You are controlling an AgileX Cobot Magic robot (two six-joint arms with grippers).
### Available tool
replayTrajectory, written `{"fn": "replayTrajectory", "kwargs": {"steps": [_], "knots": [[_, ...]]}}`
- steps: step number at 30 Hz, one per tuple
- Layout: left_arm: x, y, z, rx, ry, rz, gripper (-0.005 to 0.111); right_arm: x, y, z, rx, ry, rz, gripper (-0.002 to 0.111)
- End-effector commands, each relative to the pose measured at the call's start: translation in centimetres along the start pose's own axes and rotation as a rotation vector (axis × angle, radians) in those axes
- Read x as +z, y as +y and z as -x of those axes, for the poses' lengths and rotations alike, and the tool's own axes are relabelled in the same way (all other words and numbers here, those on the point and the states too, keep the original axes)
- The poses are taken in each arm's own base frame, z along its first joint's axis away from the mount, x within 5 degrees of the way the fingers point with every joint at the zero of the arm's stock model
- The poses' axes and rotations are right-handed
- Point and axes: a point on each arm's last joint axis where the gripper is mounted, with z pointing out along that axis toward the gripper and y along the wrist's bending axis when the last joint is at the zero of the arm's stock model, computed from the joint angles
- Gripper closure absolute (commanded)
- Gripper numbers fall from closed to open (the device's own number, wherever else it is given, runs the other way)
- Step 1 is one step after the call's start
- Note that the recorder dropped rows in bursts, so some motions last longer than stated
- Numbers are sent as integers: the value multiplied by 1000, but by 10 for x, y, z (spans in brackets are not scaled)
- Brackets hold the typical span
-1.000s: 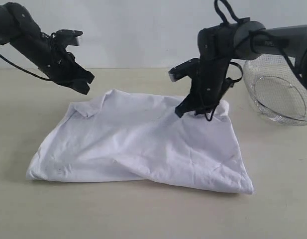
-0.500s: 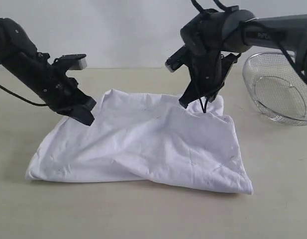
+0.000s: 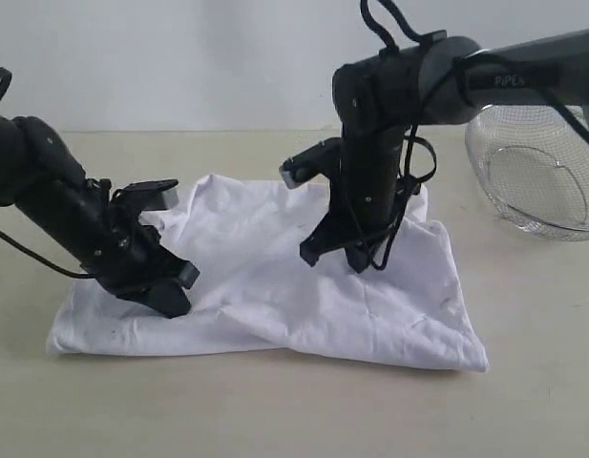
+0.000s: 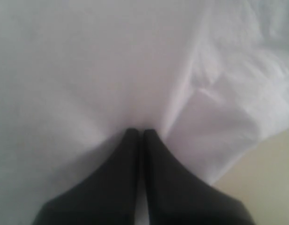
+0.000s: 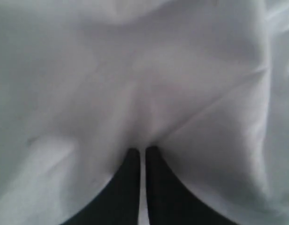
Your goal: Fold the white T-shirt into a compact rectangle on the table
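The white T-shirt (image 3: 265, 277) lies folded in a wide, rumpled slab on the table (image 3: 275, 410), plain side up. My left gripper (image 3: 175, 303) is shut, its tips down on the cloth near the shirt's left front. In the left wrist view the shut gripper (image 4: 140, 132) meets the shirt (image 4: 88, 70) where a crease runs off, with bare table (image 4: 270, 173) beside it. My right gripper (image 3: 334, 256) is shut too, tips on the cloth just right of the middle. The right wrist view shows that gripper (image 5: 143, 150) against wrinkled shirt fabric (image 5: 158, 70). Nothing shows between either pair of fingers.
A wire mesh basket (image 3: 537, 172) stands at the back right of the table, beside the right arm. A pale wall runs behind the table's far edge. Bare tabletop lies in front of the shirt and to its left.
Both arms came forward. The left gripper dropped from the air beyond the shirt's back left corner onto its left front. The right one moved from the back right corner to the middle.
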Motion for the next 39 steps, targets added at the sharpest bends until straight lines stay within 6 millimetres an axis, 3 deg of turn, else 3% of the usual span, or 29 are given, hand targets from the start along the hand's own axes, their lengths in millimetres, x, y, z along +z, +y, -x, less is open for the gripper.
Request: {"fn": "replayTrajectory", "kwargs": {"steps": [1,6,13,16,21,25,27,39], "knots": [[10,-4,-18,0,53,-44,102,15,4,-19,24,58,11,109],[8,-14,-32,-19,38,-103,102,23,11,-51,68,108,20,109],[8,-33,-63,-7,69,-161,102,19,21,-107,127,134,21,109],[10,-45,-66,16,62,-180,102,15,23,-120,144,101,14,109],[-7,-60,-52,55,-25,-200,102,-26,22,-116,149,-77,1,109],[-24,-59,-34,88,-153,-109,102,-55,20,-108,154,-277,-14,109],[-27,-55,-27,94,-200,-57,102,-56,19,-105,157,-311,-13,109],[-4,-29,-21,72,-223,108,102,-7,21,-98,166,-204,13,109]]}}
